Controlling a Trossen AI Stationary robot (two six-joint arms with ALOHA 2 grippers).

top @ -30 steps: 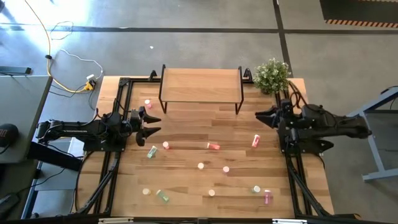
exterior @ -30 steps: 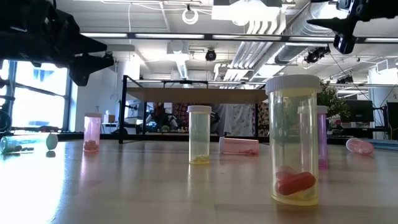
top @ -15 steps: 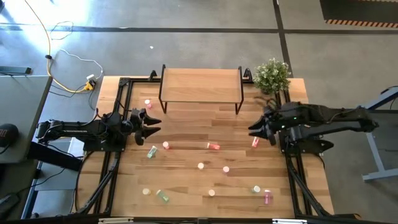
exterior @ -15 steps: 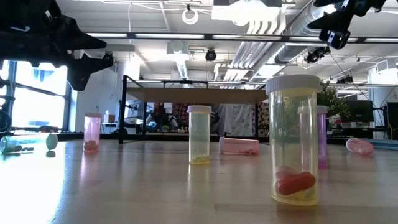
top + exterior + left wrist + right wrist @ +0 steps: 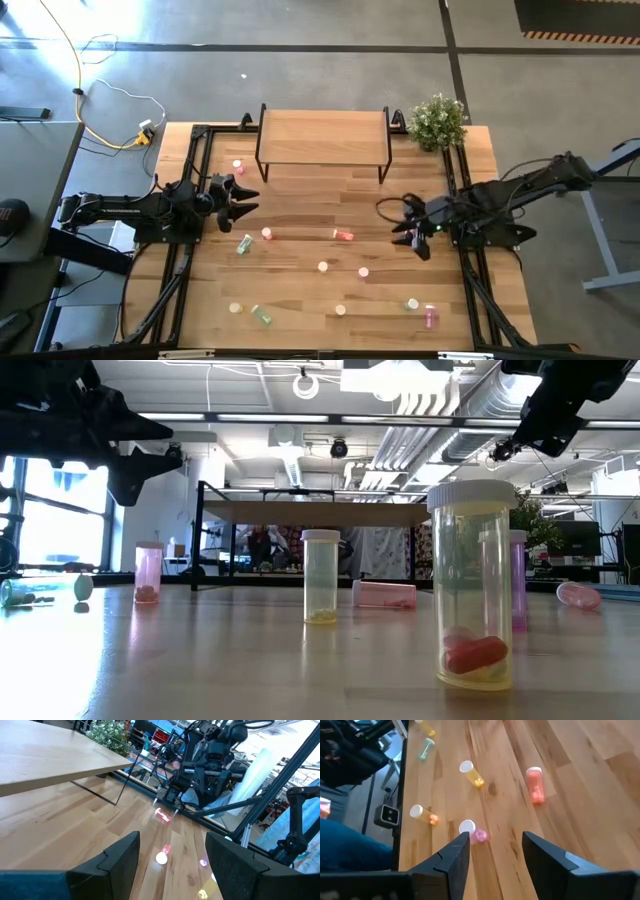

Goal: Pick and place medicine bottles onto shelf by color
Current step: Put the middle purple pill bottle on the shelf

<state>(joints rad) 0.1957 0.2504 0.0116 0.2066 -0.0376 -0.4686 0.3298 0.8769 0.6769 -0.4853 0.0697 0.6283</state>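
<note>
Top-down count: eleven medicine bottles (image 5: 343, 235) in plain sight on the table (image 5: 300, 200); three look green, two toward the left and one near right; the rest are some mix of red, pink and yellow, too tiny to split for sure; one shelf (image 5: 322, 135) at the far edge; one potted plant (image 5: 437, 120) far right; two grippers, the left gripper (image 5: 245, 195) and the right gripper (image 5: 408, 238).

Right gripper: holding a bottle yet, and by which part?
Nothing held. The right gripper is open and empty above the table; the left gripper is open and empty too.
</note>
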